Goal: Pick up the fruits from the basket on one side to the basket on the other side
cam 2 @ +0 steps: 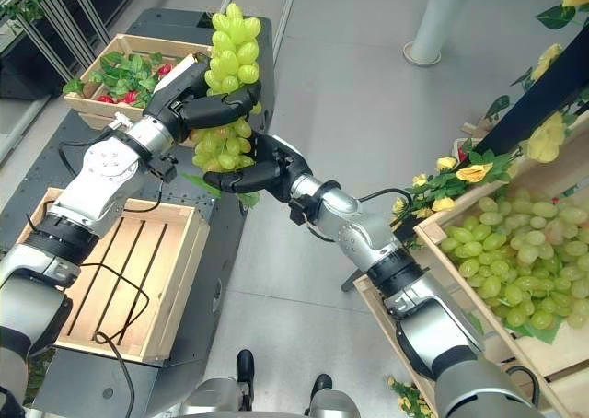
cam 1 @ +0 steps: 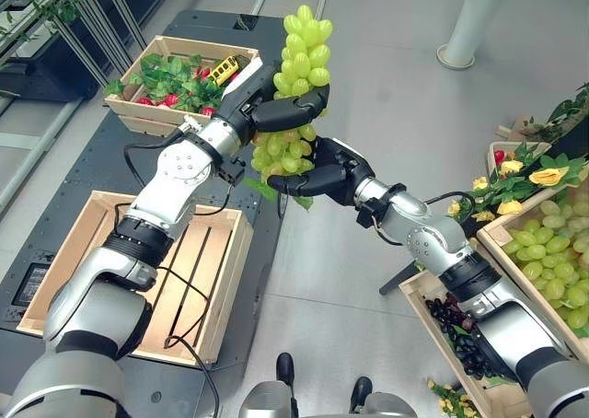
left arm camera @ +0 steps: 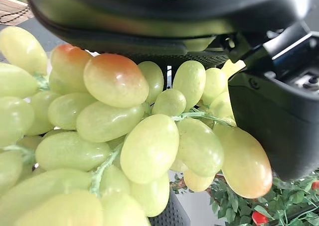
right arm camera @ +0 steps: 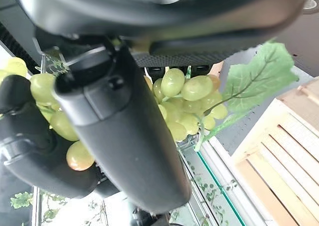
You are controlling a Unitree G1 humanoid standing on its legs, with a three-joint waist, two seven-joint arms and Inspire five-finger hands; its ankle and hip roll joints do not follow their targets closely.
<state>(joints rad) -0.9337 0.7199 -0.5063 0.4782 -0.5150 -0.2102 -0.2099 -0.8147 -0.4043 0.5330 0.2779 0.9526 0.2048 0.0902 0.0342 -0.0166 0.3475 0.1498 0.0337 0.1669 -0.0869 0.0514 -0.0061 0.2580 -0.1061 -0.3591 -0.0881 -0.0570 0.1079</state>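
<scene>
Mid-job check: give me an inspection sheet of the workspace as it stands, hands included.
Surface: dark table on grey floor.
Job's things: green grape bunch held in mid-air by the left hand; empty wooden crate on the left; crate of green grapes on the right.
Clutter: far crate of leaves and red fruit; yellow flowers.
Hands: left hand curled on the bunch, right hand open just under it.
Cables: black ones along both arms.
Surroundings: white planter base.

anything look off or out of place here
Nothing looks spilled or damaged. The left hand grips the green grape bunch in mid-air, between the crates.
</scene>
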